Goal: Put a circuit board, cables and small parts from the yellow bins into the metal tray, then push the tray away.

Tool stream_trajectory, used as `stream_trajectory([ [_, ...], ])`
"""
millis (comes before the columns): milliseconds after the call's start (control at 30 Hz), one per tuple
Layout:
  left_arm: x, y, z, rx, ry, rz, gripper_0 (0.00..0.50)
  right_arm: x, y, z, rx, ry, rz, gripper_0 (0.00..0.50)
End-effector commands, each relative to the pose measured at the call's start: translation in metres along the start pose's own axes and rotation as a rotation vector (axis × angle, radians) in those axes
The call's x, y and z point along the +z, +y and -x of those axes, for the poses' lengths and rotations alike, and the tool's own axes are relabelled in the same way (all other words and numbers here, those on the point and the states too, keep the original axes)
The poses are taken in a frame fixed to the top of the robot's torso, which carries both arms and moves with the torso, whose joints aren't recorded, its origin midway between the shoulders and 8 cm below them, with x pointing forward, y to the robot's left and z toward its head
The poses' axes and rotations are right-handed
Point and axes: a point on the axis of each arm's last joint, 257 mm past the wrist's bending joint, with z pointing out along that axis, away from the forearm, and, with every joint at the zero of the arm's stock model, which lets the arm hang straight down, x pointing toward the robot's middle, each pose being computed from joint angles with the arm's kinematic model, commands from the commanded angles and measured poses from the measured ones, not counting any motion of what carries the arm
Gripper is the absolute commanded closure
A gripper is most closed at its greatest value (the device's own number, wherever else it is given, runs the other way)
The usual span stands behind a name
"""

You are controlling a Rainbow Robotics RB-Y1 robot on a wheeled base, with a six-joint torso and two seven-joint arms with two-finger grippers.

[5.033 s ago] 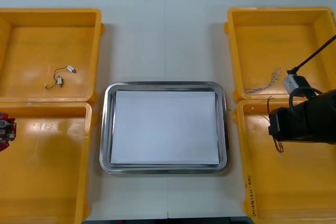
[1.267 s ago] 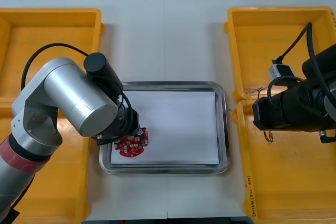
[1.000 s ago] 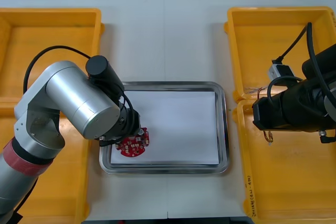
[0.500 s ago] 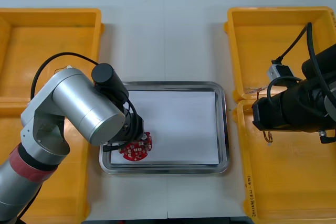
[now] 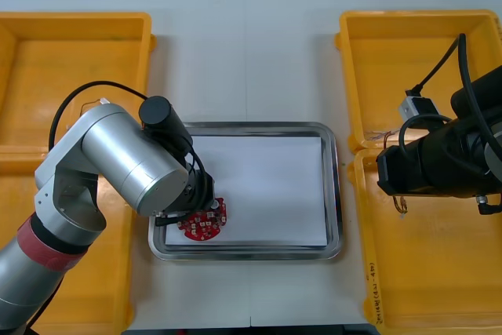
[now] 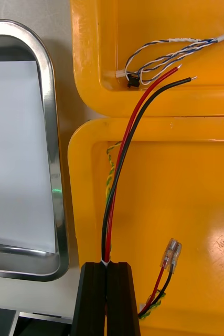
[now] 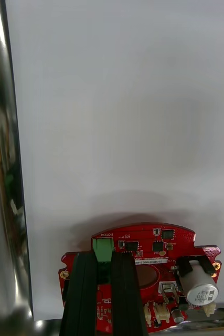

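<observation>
Front looks steeply down; wrist views (close) share tray (image 5: 336, 194).

Bright, even light; glare on the metal tray (image 6: 54, 157), soft shadow beside the circuit board (image 7: 159, 257).

An electronics assembly lab is suggested. Rectangular yellow plastic bins (image 5: 78, 60) are ranged at both sides of a light, plain surface (image 5: 243, 60), with a shiny rectangular metal tray (image 5: 336, 194) between them; a round red circuit board (image 5: 202, 225) and loose red and black cables (image 6: 125, 157) are seen among them.
</observation>
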Motion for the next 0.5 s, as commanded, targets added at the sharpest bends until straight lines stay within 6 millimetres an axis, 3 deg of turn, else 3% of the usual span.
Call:
stream_trajectory([
  [33,0.0012,-0.0156,-0.0075,0.1,0.001,-0.028,0.43,0.0001,0.0074,-0.0041,-0.036,0.008,0.015,0.5],
  [67,0.0012,-0.0156,-0.0075,0.1,0.001,-0.028,0.361,0.0001,0.0074,-0.0041,-0.036,0.008,0.015,0.5],
  [100,0.0006,-0.0153,-0.0061,0.101,-0.003,-0.027,0.15,0.0001,0.0074,-0.0041,-0.036,0.008,0.015,0.5],
  [200,0.001,-0.0148,-0.0064,0.098,-0.002,-0.026,0.0,0.0004,0.0077,-0.0045,-0.038,0.009,0.015,0.5],
  [500,-0.0063,-0.0124,-0.0031,0.099,-0.015,-0.018,0.0,0.0001,0.0077,-0.0043,-0.04,0.009,0.016,0.5],
])
